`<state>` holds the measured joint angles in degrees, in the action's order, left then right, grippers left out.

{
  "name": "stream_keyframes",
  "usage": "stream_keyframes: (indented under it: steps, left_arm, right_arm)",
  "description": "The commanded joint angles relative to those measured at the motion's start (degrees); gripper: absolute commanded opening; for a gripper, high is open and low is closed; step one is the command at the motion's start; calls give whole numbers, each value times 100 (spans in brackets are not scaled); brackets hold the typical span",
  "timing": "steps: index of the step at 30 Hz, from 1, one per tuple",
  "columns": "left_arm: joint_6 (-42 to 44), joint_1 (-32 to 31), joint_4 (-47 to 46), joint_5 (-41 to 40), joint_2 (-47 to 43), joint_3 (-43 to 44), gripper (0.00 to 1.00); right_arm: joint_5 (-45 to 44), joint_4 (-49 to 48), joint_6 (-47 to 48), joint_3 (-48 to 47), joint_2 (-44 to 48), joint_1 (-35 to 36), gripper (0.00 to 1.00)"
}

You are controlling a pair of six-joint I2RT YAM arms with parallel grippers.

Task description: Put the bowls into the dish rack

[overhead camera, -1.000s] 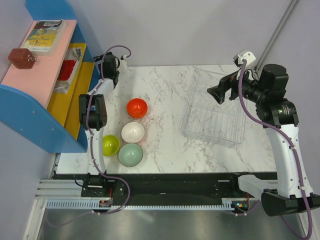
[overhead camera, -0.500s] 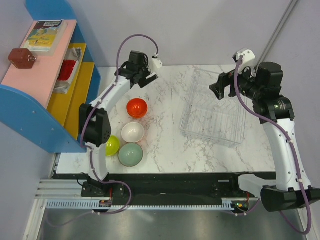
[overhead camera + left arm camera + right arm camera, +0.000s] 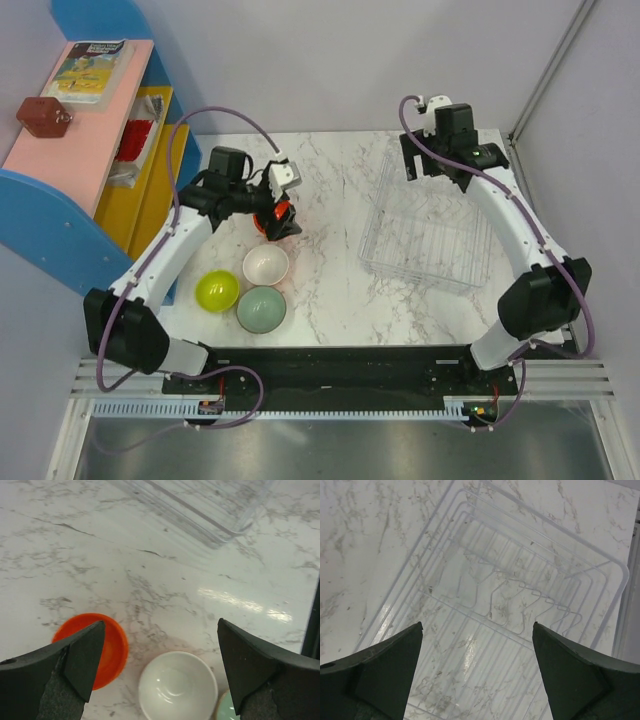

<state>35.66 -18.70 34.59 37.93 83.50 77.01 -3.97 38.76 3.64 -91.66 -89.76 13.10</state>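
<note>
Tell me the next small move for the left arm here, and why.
Probably lower the left gripper and nudge it toward the glossy white round bowl, so that one finger goes inside its rim. The fingers stand open and empty above the table, that bowl shows between them, and the clear ribbed plastic dish rack holds no bowls yet.

I'm seeing left fingers (image 3: 75, 665) covering part of the red-orange bowl (image 3: 114, 647) | grey-green bowl (image 3: 224, 712) running off the bottom edge
</note>
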Motion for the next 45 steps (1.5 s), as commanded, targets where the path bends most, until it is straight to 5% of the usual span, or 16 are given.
stream_keyframes:
  steps: [1, 14, 33, 45]
  left_arm:
    - [-6, 217, 153, 1137, -870, -713, 100]
    - [196, 1386, 180, 1761, -2732, -2040, 100]
    - [143, 1729, 250, 1963, -2910, -2393, 100]
    - [134, 1861, 259, 2113, -2901, -2419, 100]
  right_arm:
    - [-1492, 96, -100, -633, -726, 402, 98]
    - [-2170, 316, -91, -1627, -2696, 1062, 98]
    - [17, 465, 1016, -160, -1528, 2196, 98]
    - [607, 614, 1437, 262, -1325, 2811, 98]
